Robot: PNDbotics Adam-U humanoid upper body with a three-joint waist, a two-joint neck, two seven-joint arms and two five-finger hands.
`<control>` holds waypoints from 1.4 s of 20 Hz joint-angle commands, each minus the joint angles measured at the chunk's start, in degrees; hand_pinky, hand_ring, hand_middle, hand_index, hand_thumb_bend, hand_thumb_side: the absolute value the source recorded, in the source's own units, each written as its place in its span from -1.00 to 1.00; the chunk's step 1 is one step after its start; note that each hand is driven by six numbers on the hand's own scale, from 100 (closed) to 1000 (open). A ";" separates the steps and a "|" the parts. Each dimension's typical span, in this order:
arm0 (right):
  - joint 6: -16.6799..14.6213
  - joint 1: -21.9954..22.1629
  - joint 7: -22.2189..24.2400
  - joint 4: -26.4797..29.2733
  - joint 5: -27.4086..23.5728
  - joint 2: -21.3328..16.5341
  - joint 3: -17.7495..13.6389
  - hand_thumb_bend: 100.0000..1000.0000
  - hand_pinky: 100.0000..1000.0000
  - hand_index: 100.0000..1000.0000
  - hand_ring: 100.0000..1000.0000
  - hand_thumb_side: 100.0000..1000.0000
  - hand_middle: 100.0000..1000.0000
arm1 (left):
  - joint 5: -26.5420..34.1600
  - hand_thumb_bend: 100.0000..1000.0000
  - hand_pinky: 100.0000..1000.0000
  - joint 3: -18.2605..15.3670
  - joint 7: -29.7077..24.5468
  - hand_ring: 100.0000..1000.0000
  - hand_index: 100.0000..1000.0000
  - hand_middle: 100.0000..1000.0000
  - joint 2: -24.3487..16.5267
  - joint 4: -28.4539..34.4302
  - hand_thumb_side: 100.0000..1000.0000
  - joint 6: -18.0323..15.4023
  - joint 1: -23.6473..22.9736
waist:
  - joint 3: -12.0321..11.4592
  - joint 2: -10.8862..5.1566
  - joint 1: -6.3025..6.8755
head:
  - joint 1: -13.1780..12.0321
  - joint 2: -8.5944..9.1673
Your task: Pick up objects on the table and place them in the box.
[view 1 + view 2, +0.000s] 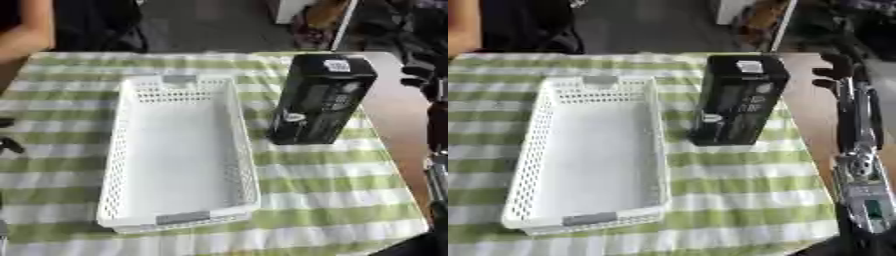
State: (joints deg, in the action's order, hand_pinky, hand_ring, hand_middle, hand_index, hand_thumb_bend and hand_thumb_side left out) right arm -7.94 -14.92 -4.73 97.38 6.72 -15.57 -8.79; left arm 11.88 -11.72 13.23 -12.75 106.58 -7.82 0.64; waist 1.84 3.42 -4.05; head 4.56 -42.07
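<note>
A tall black carton (319, 100) with a white label on top stands upright on the striped cloth, just right of the white perforated basket (122, 150). Nothing lies inside the basket. My right hand (836, 71) hovers to the right of the carton near its top, apart from it, fingers relaxed and pointing toward it, holding nothing. Its silver-and-black forearm (859, 150) runs down the right edge. A dark bit of my left hand (8, 145) shows at the far left edge, well away from the basket.
The green-and-white striped cloth (324, 200) covers most of the table. A bare brown strip of tabletop (394, 115) lies right of the carton, beside the table's right edge. Dark clutter sits beyond the far edge.
</note>
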 commanded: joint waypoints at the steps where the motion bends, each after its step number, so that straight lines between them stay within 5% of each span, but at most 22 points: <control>1: -0.08 -0.72 -0.13 0.76 0.25 -0.41 -0.32 -0.09 0.33 0.95 0.38 0.85 0.51 | -0.19 -1.00 -0.53 -0.12 -0.11 0.06 0.27 0.36 -0.40 0.94 1.00 -0.17 0.31 | 0.03 -0.54 0.16 | 0.37 0.50; 28: -0.11 -0.73 -0.29 0.85 0.65 -0.58 -0.63 -0.08 0.33 0.94 0.38 0.86 0.51 | -0.33 -1.00 -0.53 -0.20 -0.12 0.05 0.25 0.36 -0.41 1.00 1.00 -0.20 0.25 | 0.10 -0.47 0.17 | 0.32 0.51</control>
State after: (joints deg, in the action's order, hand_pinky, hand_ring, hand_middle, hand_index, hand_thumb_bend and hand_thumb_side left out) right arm -7.94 -14.92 -4.90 97.38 7.23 -15.57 -8.82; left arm 11.83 -11.72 13.21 -12.75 106.58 -7.82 0.63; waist 1.84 3.42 -4.05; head 4.56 -42.06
